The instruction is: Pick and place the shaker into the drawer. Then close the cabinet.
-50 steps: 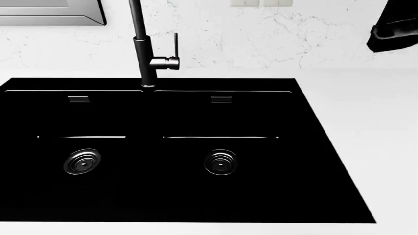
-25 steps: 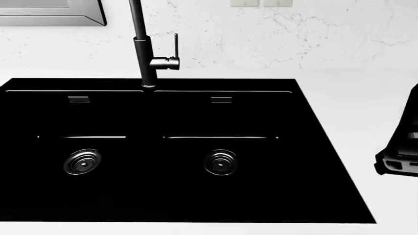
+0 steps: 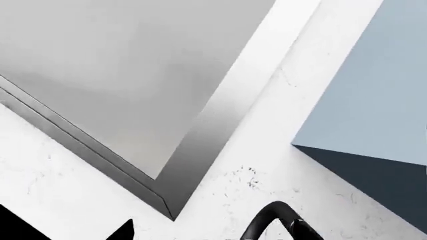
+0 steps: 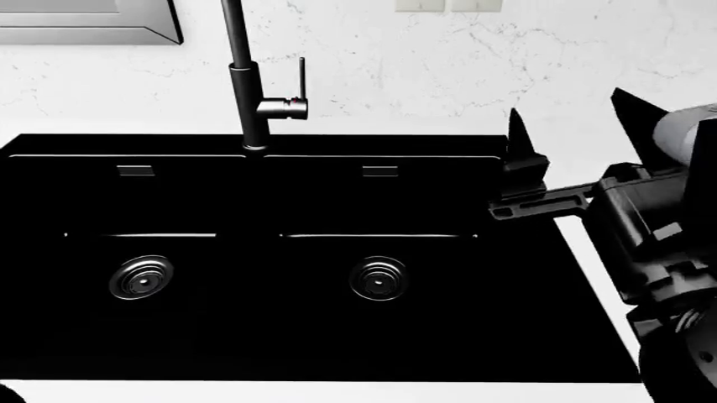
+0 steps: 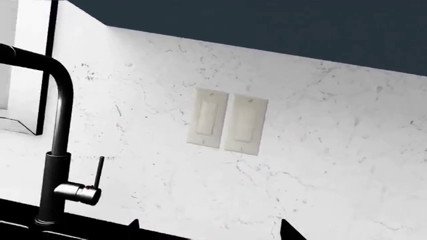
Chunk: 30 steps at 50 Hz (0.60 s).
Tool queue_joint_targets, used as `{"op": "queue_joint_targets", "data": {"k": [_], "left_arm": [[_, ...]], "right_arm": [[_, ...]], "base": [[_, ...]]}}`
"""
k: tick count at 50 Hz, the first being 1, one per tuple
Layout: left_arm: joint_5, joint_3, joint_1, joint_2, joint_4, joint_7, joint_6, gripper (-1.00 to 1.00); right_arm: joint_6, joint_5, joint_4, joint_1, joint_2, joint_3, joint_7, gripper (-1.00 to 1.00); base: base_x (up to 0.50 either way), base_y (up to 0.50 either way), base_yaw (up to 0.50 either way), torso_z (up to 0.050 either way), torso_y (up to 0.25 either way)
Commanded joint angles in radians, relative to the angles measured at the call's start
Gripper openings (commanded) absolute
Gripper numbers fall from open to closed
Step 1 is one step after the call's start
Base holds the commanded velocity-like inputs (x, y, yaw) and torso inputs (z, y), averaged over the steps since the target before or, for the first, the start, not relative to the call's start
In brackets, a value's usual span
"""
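In the left wrist view there is a grey framed panel [image 3: 133,90], the marbled white wall [image 3: 253,180], a pale blue cabinet face [image 3: 373,85] and the curved top of the black faucet [image 3: 267,220]; the left gripper itself barely shows at the bottom edge, so I cannot tell its state. In the head view the right gripper [image 4: 577,134] is raised over the right edge of the black double sink [image 4: 336,336], its two fingers spread apart with nothing between them. The right wrist view shows the wall, the faucet and two light switches [image 5: 227,125]. The shaker and the drawer are in no view, so I judge that the task is not yet started: picking, placing and closing are all left.
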Motion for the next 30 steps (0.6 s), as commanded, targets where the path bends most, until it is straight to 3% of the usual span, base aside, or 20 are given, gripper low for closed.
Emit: {"op": "queue_joint_targets", "data": {"k": [1, 11, 22, 30], "left_arm": [[0.229, -0.338, 0.508, -0.050, 0.164, 0.162, 0.123, 1.00], [0.354, -0.352, 0.582, -0.032, 0.099, 0.227, 0.216, 1.00], [0.413, -0.319, 0.577, -0.016, 0.031, 0.238, 0.266, 1.00], [0.429, -0.289, 0.575, 0.010, 0.013, 0.243, 0.282, 1.00]], "right_arm": [[-0.079, -0.267, 0.197, 0.179, -0.061, -0.432, -0.233, 1.00], [0.108, -0.190, 0.334, 0.356, -0.248, -0.662, -0.295, 1.00], [0.256, -0.148, 0.403, 0.483, -0.359, -0.857, -0.301, 1.00], [0.177, -0.185, 0.503, 0.887, -0.453, -1.011, -0.476, 1.00]], "base": [[0.00, 0.00, 0.00, 0.000, 0.000], [0.00, 0.00, 0.00, 0.000, 0.000], [0.00, 0.00, 0.00, 0.000, 0.000], [0.00, 0.00, 0.00, 0.000, 0.000]]}}
